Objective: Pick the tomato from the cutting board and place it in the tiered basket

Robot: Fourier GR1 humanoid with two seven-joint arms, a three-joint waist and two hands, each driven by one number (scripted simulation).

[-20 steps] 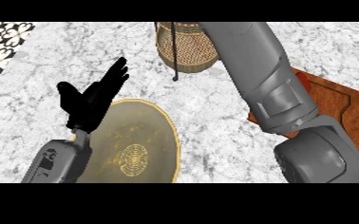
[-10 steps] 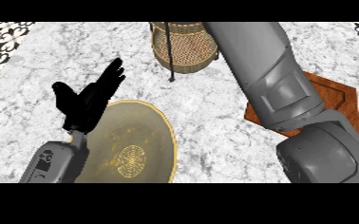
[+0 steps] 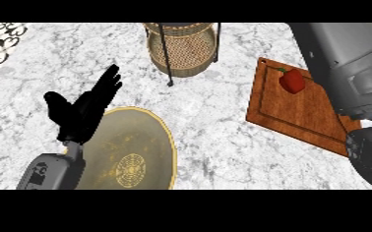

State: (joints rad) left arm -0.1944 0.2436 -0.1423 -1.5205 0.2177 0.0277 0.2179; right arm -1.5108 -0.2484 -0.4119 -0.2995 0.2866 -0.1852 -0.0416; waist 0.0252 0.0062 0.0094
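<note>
Swinging away to the right edge, the big grey right forearm (image 3: 338,64) had cleared the middle of the view since half a second earlier, and that uncovered the cutting board (image 3: 291,115) and the tomato (image 3: 293,80) on it. What a reveal: the tomato sat near the board's far end, just beside the forearm, untouched as far as could be seen. The right hand itself was out of sight, so its fingers could not be judged. Over on the other side, the left hand (image 3: 81,109) rested open with fingers up at the far rim of the golden plate (image 3: 149,150), holding nothing, much as it had been a moment before. At the top of the view stood the tiered basket (image 3: 181,49), wicker on a dark frame, well apart from the board across bare marble counter (image 3: 218,123).

So, the score: nothing was banked yet. The tomato was not picked up, and the basket showed nothing inside from this angle. Everything remained to do, by my reading: the reach, the grasp, the carry across and the drop into a tier.
</note>
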